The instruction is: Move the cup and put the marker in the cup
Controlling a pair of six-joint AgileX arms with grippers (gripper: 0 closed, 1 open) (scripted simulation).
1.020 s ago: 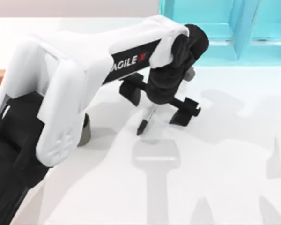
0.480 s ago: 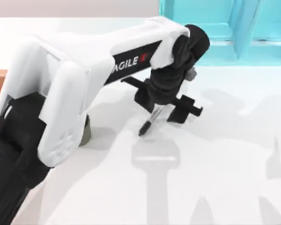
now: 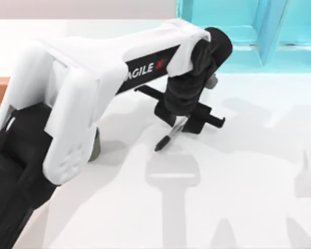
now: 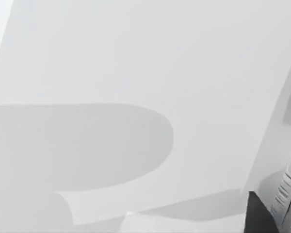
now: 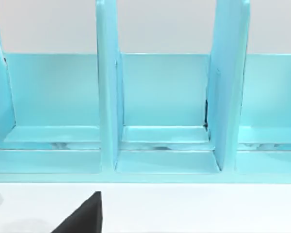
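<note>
While one marker [image 3: 168, 136] sits pinched in the left gripper [image 3: 182, 118], one cup [image 3: 95, 146] stands apart.

White table [image 3: 249, 197], turquoise divider rack [image 5: 160, 97] (far edge)

The marker [image 3: 169, 135] is showing black with a pale middle band; the cup [image 3: 95, 147], mostly hidden, is perhaps looking olive-grey. The bench [image 3: 249, 176] is appearing white, the rack [image 5: 160, 111] turquoise.
</note>
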